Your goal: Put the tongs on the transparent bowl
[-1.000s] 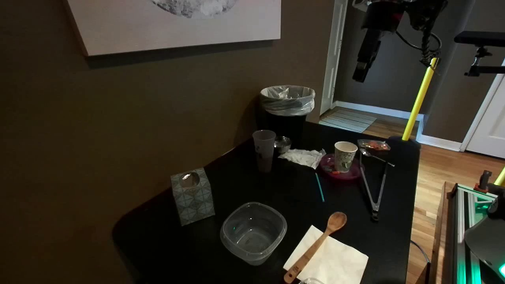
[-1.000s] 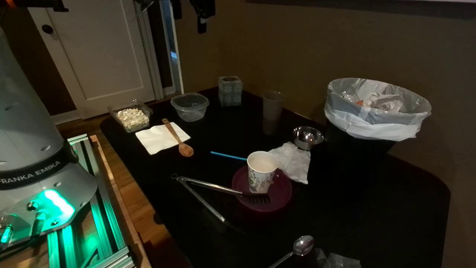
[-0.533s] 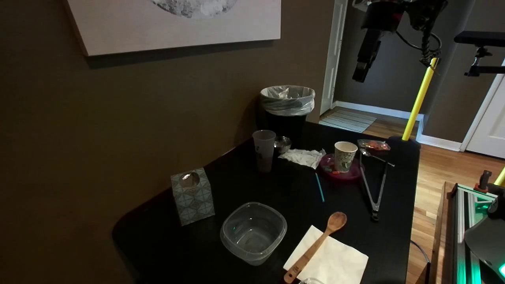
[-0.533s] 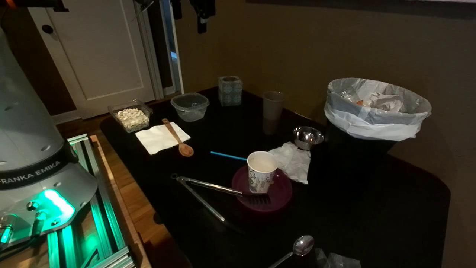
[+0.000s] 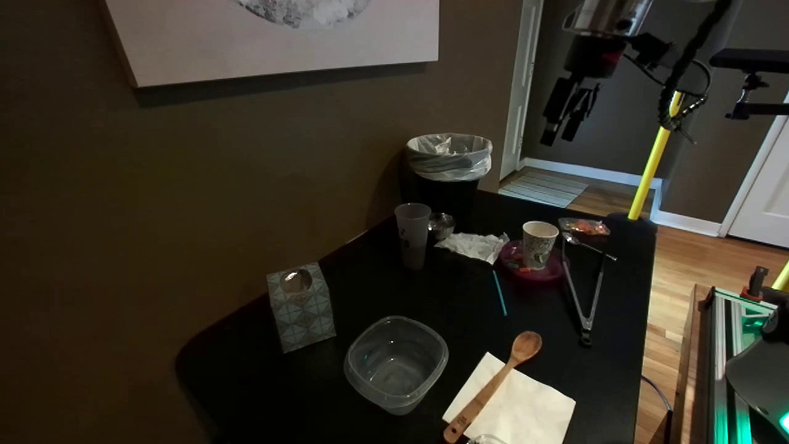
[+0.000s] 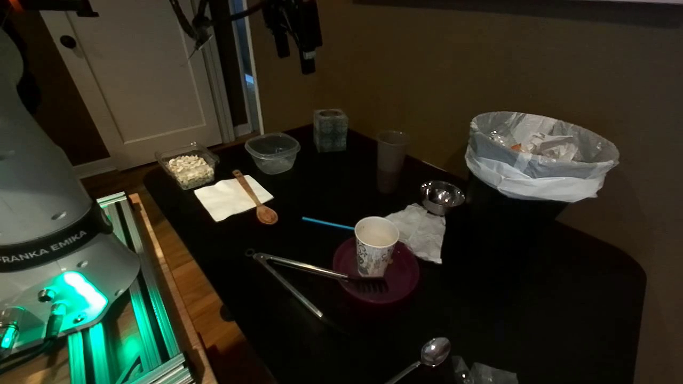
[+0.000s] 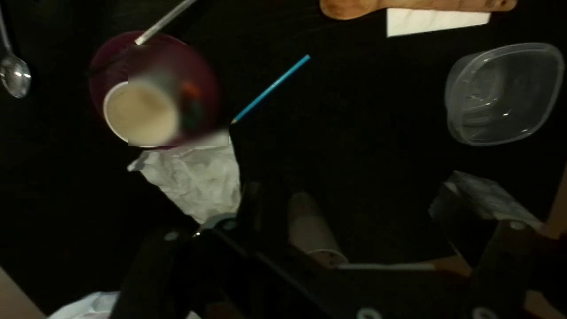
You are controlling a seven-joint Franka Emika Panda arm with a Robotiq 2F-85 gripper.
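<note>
Apparently with the pick-up pending, a black two-fingered gripper (image 5: 558, 137) hangs empty, jaws parted, while slim V-shaped grey metal tongs (image 6: 307, 267) lie on a black table (image 6: 507, 320), well apart from a shallow clear plastic bowl (image 5: 396, 367); a descent to grasp the tongs should follow. In an exterior view one dark slotted tip (image 6: 370, 286) overlies a round purple plate (image 6: 404, 281); the partly blurred wrist view gives only a stub (image 7: 165, 21), probably one arm.

This looks like a home: in an exterior view, a canvas (image 5: 277, 49) hangs on the wall (image 5: 246, 172) left of the end effector (image 5: 558, 137), a striped rug (image 5: 541, 188) lies on wooden floor (image 5: 672, 271) beyond it, and a tissue box (image 5: 302, 308) stands on the desk (image 5: 456, 296) below.
</note>
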